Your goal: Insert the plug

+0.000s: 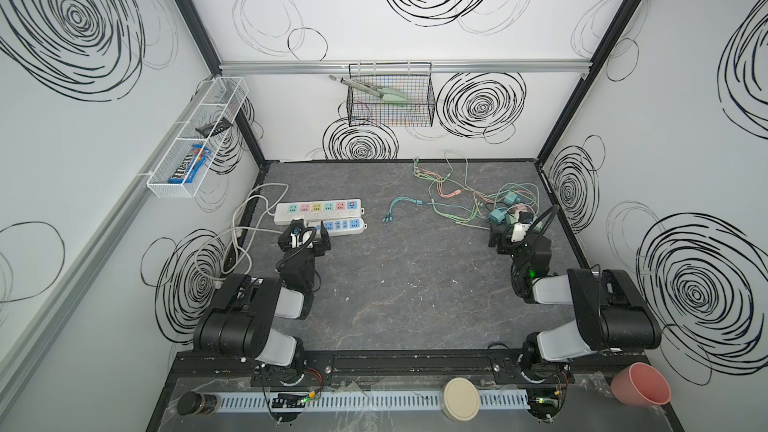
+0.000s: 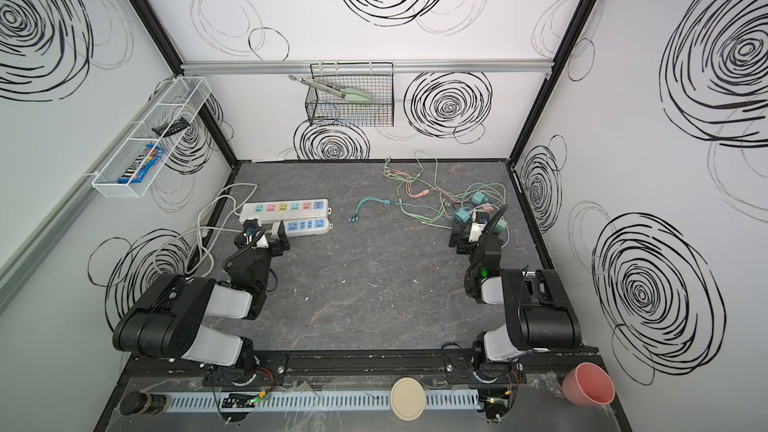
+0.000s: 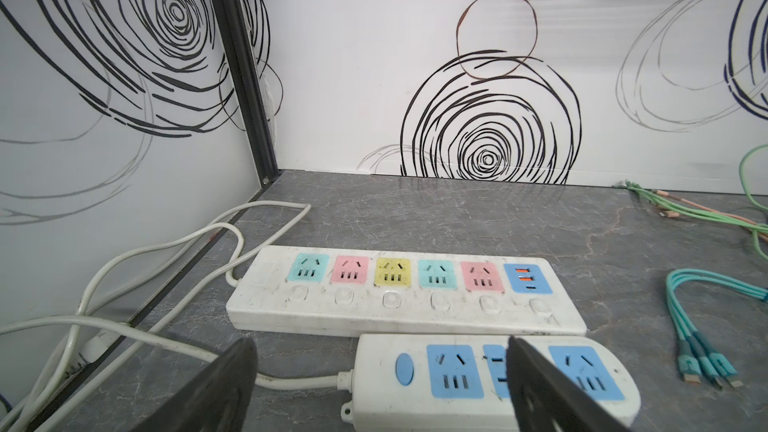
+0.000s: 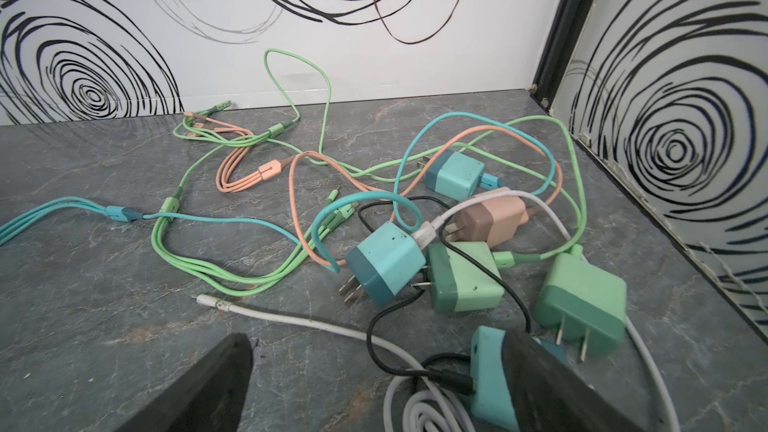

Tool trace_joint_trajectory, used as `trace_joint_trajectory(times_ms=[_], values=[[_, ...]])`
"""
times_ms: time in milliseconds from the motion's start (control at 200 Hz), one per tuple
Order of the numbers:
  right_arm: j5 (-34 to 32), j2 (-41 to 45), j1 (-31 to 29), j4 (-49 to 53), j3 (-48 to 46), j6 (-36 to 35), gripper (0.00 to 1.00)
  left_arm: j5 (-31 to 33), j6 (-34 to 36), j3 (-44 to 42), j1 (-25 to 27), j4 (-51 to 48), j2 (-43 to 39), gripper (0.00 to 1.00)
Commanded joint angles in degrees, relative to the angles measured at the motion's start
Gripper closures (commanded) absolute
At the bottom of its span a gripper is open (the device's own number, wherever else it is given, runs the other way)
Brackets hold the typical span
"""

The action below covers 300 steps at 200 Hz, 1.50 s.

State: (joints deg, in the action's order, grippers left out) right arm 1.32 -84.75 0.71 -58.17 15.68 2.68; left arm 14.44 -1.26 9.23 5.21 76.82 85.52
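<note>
Cables (image 4: 120, 213) snarled over plugs (image 4: 386, 261), strips (image 3: 407, 309) (two) apart

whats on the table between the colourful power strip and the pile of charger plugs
A teal multi-head cable lies there, apart from the colourful power strip; nearer the charger plugs, green and peach cables. Both top views show it.

Teal plug (image 4: 386, 268) on its side amid tangled cables (image 4: 245, 288), prongs bare, white power strip (image 3: 415, 317) flat, coloured sockets upward
</note>
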Motion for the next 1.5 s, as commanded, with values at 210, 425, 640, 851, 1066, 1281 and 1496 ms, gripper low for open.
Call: trace_joint_trajectory(times_ms=[210,425,640,851,1066,1281,1496], values=[[-4.1,11.6,0.1,23.8,10.5,9.3,0.03,20.6,6.5,2.0,9.8,-5.1,-12.7,0.04],[-1.2,12.9,0.4,35.0,17.0,20.7,0.03,36.9,-9.8,17.5,17.7,-29.0,-17.0,0.04],[18.8,8.5,1.6,38.3,19.5,34.0,0.03,21.5,-28.6,44.7,13.3,-73.4,-7.7,0.04],[35.9,3.0,0.1,38.7,21.5,39.1,0.03,0.9,-27.8,55.2,2.4,-84.4,3.2,0.04],[41.2,-0.1,-3.0,38.5,23.4,38.8,0.03,-7.4,-24.5,63.9,-4.9,-87.4,15.4,0.02],[39.9,0.4,-6.0,41.8,24.3,36.9,0.03,-7.4,-25.0,76.5,-10.6,-93.6,28.0,0.23],[38.3,0.2,-6.0,49.3,27.7,31.7,0.03,-8.5,-26.2,82.1,-16.5,-96.7,32.8,0.31]])
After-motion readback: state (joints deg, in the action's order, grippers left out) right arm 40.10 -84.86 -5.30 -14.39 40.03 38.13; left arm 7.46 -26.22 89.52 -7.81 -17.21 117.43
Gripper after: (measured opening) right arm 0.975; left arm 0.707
